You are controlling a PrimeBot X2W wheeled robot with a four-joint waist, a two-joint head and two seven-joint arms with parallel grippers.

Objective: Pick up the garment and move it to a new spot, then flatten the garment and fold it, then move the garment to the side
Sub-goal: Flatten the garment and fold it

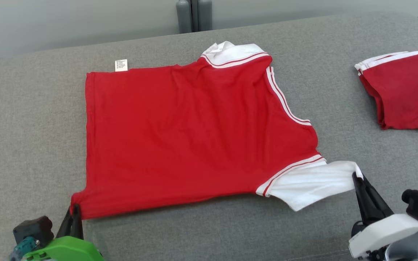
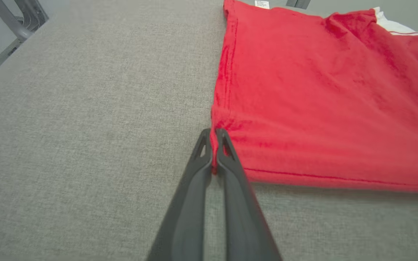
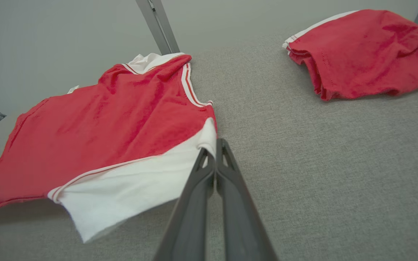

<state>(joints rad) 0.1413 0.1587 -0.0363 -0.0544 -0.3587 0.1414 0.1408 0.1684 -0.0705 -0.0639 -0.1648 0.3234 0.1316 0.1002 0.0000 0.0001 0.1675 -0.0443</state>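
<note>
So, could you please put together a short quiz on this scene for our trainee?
1. True or false: the left gripper is shut on a hem corner of the flat red shirt with white collar.
2. What does the right gripper pinch? A) collar B) white sleeve C) label
3. Fill in: the folded red garment lies on the grey fabric surface to the robot's ____.
Key: 1 true; 2 B; 3 right.

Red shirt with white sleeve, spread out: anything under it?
The red shirt with white sleeve lies on the grey fabric surface, which shows all around it. No bulge suggests anything beneath, but the cloth covers that area, so it cannot be confirmed.
</note>
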